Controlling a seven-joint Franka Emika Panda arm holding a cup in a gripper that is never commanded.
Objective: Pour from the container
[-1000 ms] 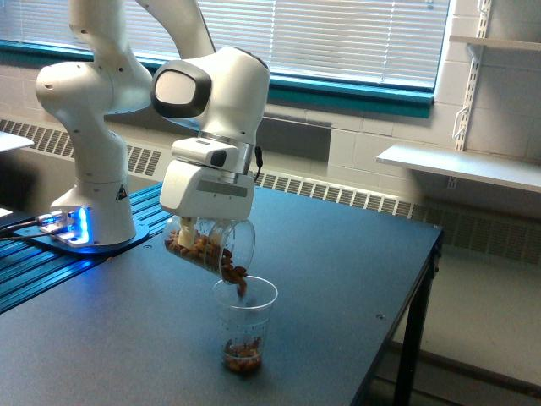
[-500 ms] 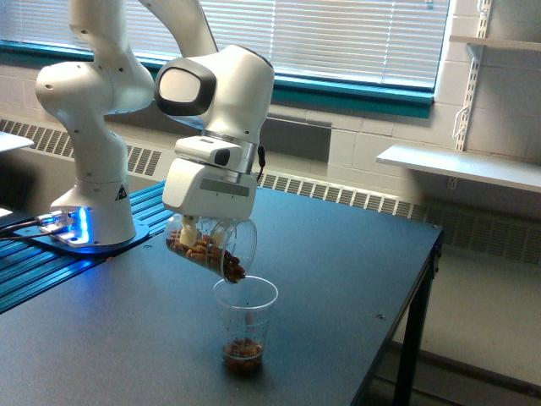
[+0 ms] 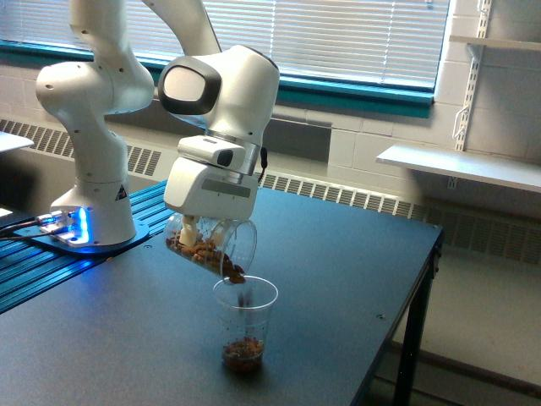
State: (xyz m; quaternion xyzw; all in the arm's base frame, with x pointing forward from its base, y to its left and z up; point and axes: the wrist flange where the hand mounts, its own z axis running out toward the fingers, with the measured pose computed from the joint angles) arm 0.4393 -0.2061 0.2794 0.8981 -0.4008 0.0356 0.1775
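At the exterior view's left, the white jointed Franka arm base (image 3: 89,169) stands on a round foot w/ a blue glowing light (image 3: 82,222), on blue ribbed rails at the edge of the dark matte counter (image 3: 338,279). This is well left of the landmark, the tall tapered clear plastic cup w/ small printed marks (image 3: 245,326).

Right of the base, the white wrist and hand block (image 3: 211,182) hang above and just left of the tapered cup. The fingers (image 3: 193,230) are narrowed onto the clear, wide, smooth-walled plastic container (image 3: 211,247), gripping its base end; one pale finger shows through the wall.

The container is tipped steeply, mouth down toward the exterior view's right, lip right over the tapered cup's rim but not clearly touching. Brown nut-like bits (image 3: 203,250) fill its lower side & crowd the lip. A bit (image 3: 243,298) is in mid-air inside the tapered cup's mouth.

The tapered cup stands upright on the counter w/ a small brown heap (image 3: 243,348) at its bottom.

Far right of the cup: white wall shelf (image 3: 461,165), window blinds (image 3: 355,38) behind.
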